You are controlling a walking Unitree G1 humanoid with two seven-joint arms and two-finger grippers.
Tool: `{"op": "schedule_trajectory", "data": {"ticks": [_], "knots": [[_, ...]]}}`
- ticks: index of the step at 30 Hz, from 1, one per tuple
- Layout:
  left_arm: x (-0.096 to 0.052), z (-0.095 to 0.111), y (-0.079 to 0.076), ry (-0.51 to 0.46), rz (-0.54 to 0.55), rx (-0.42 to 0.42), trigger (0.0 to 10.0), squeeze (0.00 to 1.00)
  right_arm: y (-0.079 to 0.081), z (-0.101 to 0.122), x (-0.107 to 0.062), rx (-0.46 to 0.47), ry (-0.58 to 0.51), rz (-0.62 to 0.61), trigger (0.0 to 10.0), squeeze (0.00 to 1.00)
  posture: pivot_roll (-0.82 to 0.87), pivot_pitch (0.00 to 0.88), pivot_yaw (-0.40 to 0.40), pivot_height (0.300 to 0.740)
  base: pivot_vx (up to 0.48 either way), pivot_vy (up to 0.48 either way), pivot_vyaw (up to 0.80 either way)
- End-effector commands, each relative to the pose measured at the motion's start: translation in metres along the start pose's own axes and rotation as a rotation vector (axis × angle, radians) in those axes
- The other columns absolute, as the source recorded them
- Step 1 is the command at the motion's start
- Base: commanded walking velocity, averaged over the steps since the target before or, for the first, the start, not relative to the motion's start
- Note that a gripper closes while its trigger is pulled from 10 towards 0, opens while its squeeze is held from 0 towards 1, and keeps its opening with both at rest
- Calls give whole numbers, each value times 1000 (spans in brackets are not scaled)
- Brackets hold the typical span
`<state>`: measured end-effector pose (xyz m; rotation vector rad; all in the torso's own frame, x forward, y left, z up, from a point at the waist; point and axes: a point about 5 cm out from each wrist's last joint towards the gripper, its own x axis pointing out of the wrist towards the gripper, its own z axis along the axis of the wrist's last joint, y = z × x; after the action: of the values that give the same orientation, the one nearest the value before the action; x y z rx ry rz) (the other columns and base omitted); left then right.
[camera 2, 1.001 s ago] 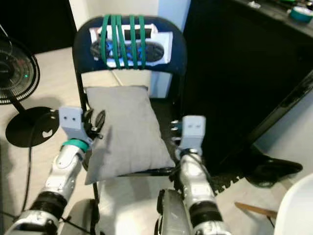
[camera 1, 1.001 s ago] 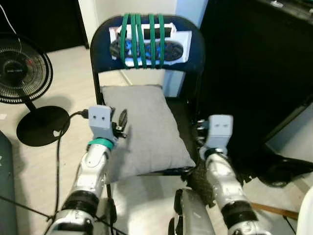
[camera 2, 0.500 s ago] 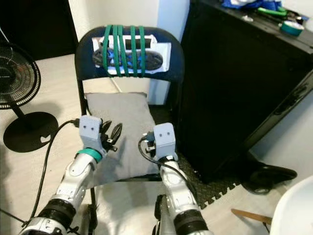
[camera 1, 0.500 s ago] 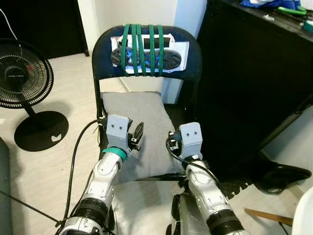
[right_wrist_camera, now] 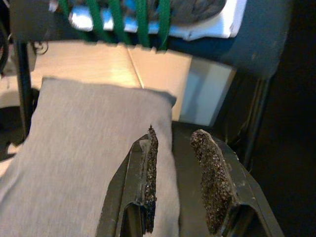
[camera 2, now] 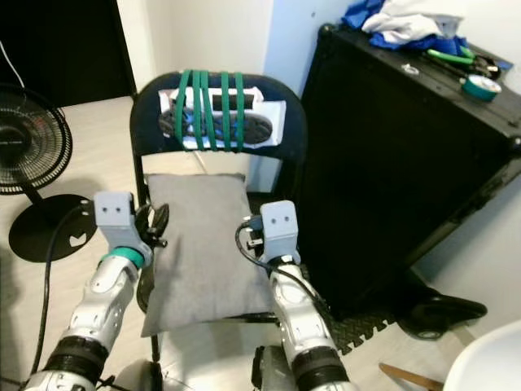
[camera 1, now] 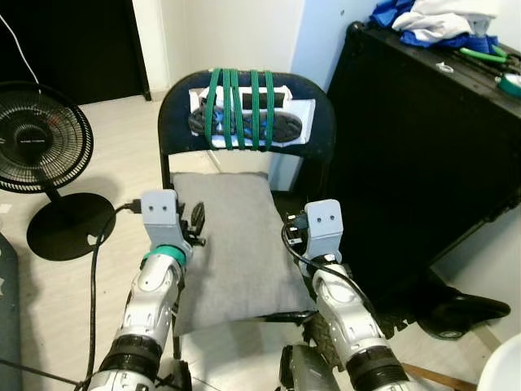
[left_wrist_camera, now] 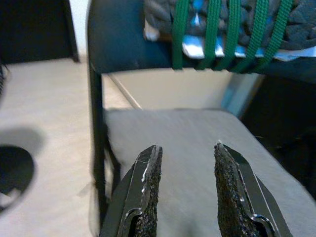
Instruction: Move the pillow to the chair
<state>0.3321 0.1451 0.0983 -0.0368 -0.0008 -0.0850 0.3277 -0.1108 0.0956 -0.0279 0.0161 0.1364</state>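
Note:
A grey pillow (camera 1: 234,241) lies flat on the seat of a black folding chair (camera 1: 318,104), whose backrest is wrapped with green straps over a padded bundle (camera 1: 242,112). My left gripper (left_wrist_camera: 185,190) hovers open just above the pillow's left edge (left_wrist_camera: 192,133), holding nothing. My right gripper (right_wrist_camera: 176,177) is open above the pillow's right edge (right_wrist_camera: 94,138), near the bare black seat (right_wrist_camera: 190,133). Both silver arms reach forward, the left arm (camera 1: 155,285) on the left and the right arm (camera 1: 342,301) on the right.
A black floor fan (camera 1: 37,138) with a round base (camera 1: 69,230) stands on the left, and a black cable (camera 1: 98,277) runs past my left arm. A tall black case (camera 1: 423,155) with cloths and tools on top stands close on the right.
The camera view has lifted and shifted. My left gripper has risen a little over the pillow's left edge. The pillow stays on the seat.

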Motion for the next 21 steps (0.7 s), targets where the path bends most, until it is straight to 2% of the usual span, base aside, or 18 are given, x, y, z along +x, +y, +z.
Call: {"op": "schedule_trajectory", "data": {"ticks": [1, 7, 17, 21], "knots": [[-2, -1, -1, -8, -3, 32, 10000, 0, -3, 0, 0, 16, 4, -16, 10000, 0, -31, 5, -22, 686, 0, 0, 0], [-2, 0, -1, 5, -2, 76, 10000, 0, -4, -4, -2, 29, 19, -28, 10000, 0, -36, 7, -33, 711, 0, 0, 0], [1, 0, -5, 21, -7, 70, 10000, 0, -7, -3, -1, 35, 24, -27, 10000, 0, -47, 0, -30, 736, 0, 0, 0], [5, 0, -13, 33, -33, 69, 10000, 0, -13, -2, -1, 40, 19, -57, 10000, 0, -60, 0, -10, 740, 0, 0, 0]]}}
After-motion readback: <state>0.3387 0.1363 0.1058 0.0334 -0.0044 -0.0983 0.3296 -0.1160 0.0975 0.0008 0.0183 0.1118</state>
